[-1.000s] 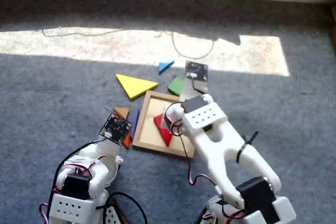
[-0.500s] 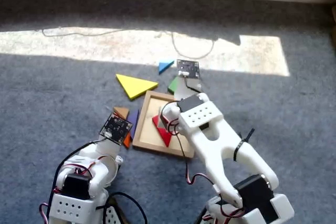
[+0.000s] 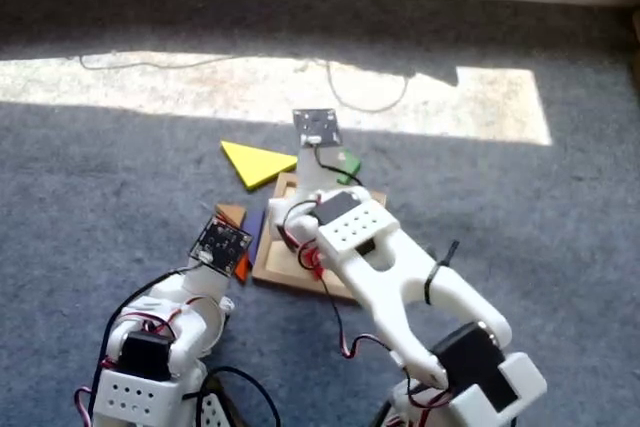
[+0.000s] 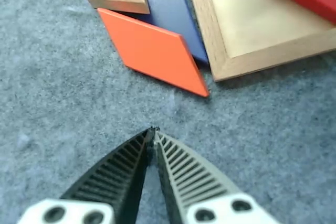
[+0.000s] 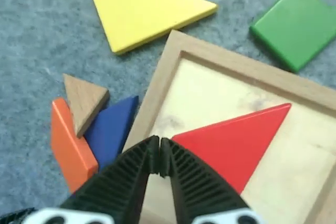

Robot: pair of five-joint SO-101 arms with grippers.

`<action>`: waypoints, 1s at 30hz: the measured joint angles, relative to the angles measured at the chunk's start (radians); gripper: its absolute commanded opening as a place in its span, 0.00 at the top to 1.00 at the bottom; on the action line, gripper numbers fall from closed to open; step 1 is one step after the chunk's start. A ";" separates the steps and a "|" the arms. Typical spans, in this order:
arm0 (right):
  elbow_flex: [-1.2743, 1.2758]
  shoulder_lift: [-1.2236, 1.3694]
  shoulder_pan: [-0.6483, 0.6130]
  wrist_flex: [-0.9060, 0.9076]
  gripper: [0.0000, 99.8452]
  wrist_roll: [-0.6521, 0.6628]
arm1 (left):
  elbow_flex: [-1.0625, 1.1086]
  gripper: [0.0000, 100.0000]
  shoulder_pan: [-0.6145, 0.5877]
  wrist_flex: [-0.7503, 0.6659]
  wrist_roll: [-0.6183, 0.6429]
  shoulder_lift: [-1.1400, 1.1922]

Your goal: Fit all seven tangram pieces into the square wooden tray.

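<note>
With your right tool (image 5: 159, 145) and left tool (image 4: 153, 137) both pinched shut, the seemingly thin, stiff, light yellow triangle (image 5: 139, 6) beside the tray (image 5: 153, 85) wants gripping across two edges.

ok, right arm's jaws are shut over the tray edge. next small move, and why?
Probably keep the jaws shut and push the red triangle across the tray. The right arm has its jaws shut, above the rim of the tray, beside the red triangle, the one piece seen inside. The yellow one lies flat on the carpet just off a tray corner, uncovered.
</note>
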 measured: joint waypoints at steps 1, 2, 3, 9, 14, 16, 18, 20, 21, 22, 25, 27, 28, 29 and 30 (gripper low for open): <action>0.000 0.021 -0.005 0.000 0.98 0.000 | 0.000 0.99 0.000 0.000 0.000 0.000; 0.000 0.044 -0.009 0.000 0.98 0.000 | 0.000 0.99 0.000 0.000 0.000 0.000; 0.000 0.066 -0.011 0.000 0.98 0.000 | 0.000 0.99 0.000 0.000 0.000 0.000; -0.005 0.114 0.020 0.000 0.98 0.061 | 0.000 0.99 0.000 0.000 0.000 0.000; 0.000 0.114 0.106 0.017 0.98 0.098 | 0.000 0.99 0.000 0.000 0.000 0.000; 0.000 0.114 0.135 0.044 0.98 0.103 | 0.000 0.99 0.000 0.000 0.000 0.000; -0.005 0.112 0.161 0.084 0.98 0.124 | 0.000 0.99 0.000 0.000 0.000 0.000; -0.011 0.112 0.181 0.133 0.98 0.180 | 0.000 0.99 0.000 0.000 0.000 0.000; -0.014 0.110 0.186 0.163 0.98 0.206 | 0.000 0.99 0.000 0.000 0.000 0.000; -0.014 0.109 0.190 0.192 0.98 0.229 | 0.000 0.99 0.000 0.000 0.000 0.000; -0.015 0.106 0.204 0.262 0.98 0.269 | 0.000 0.99 0.000 0.000 0.000 0.000; -0.015 0.095 0.207 0.285 0.98 0.295 | 0.000 0.99 0.000 0.000 0.000 0.000; -0.002 0.080 0.207 0.293 0.98 0.307 | 0.000 0.99 0.000 0.000 0.000 0.000; 0.002 0.063 0.209 0.307 0.98 0.321 | 0.000 0.99 0.000 0.000 0.000 0.000; 0.003 0.044 0.215 0.310 0.98 0.331 | 0.000 0.99 0.000 0.000 0.000 0.000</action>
